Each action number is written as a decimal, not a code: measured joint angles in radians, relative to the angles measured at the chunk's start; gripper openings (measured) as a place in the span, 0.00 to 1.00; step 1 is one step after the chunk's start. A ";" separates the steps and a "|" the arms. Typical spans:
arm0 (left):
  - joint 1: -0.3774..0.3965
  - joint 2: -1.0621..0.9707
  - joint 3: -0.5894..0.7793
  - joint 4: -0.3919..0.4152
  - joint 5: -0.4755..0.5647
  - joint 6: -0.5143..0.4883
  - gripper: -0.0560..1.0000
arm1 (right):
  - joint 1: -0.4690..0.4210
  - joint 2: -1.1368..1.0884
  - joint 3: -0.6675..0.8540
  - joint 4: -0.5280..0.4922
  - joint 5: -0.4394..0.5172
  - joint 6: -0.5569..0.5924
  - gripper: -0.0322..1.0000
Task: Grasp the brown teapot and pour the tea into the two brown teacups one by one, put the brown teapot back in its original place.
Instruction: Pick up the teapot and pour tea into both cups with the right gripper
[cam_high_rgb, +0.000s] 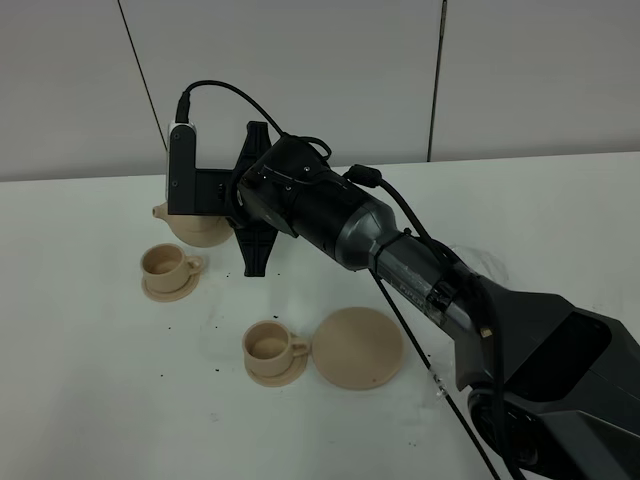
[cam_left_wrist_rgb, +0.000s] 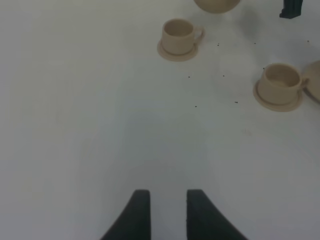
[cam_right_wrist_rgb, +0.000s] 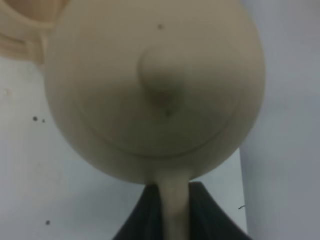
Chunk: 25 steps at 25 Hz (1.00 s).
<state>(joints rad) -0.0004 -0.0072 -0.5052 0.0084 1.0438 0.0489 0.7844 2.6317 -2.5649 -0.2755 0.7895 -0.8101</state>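
Teapot (cam_high_rgb: 200, 232) hangs off the table (cam_high_rgb: 100, 400), half hidden behind the right wrist camera, just above and behind the farther teacup (cam_high_rgb: 168, 265). Right gripper (cam_right_wrist_rgb: 176, 212) is clamped tight on its loop handle. Nearer teacup (cam_high_rgb: 272, 346) sits on its saucer, touching the bare wide saucer (cam_high_rgb: 358, 348). Left gripper (cam_left_wrist_rgb: 165, 212) hovers over bare table, jaws a narrow gap apart, holding nothing.

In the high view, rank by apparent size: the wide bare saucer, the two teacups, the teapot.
Largest: wide saucer. Then near teacup and far teacup, alike; unranked. The teapot is mostly hidden by the right arm; unrankable.
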 joint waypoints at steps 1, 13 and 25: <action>0.000 0.000 0.000 0.000 0.000 0.000 0.29 | 0.000 0.003 0.000 -0.001 -0.001 0.000 0.12; 0.000 0.000 0.000 0.000 0.000 0.000 0.29 | 0.000 0.022 0.000 -0.015 -0.041 0.000 0.12; 0.000 0.000 0.000 0.000 0.000 0.000 0.29 | 0.000 0.047 0.000 -0.055 -0.054 0.000 0.12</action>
<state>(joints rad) -0.0004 -0.0072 -0.5052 0.0084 1.0438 0.0489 0.7844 2.6785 -2.5649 -0.3302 0.7352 -0.8101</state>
